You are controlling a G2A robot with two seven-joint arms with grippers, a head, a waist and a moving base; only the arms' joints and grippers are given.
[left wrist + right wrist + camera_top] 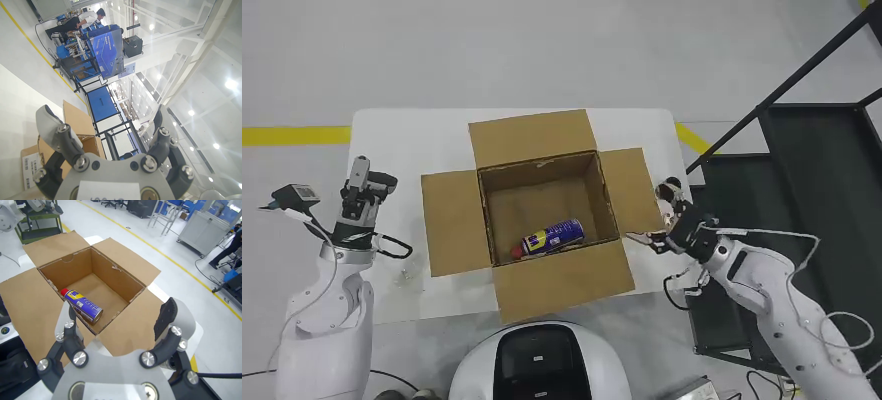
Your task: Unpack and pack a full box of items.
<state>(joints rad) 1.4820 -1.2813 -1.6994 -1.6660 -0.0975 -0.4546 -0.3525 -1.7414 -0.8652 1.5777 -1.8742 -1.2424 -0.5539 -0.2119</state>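
One open brown cardboard box (532,135), one blue-and-yellow spray can (552,238) lying inside at six o'clock; left gripper (103,111) and right gripper (118,306), jaws wide apart, empty.

Bright overhead light, soft shadows

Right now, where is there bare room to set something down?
Free: box floor beyond the spray can, toward the far wall; bare table left of the left flap. Crowded at the right flap, by the right fingers.

White table (392,150), carrying one open cardboard box (532,137) mid-table, all four flaps folded outward.
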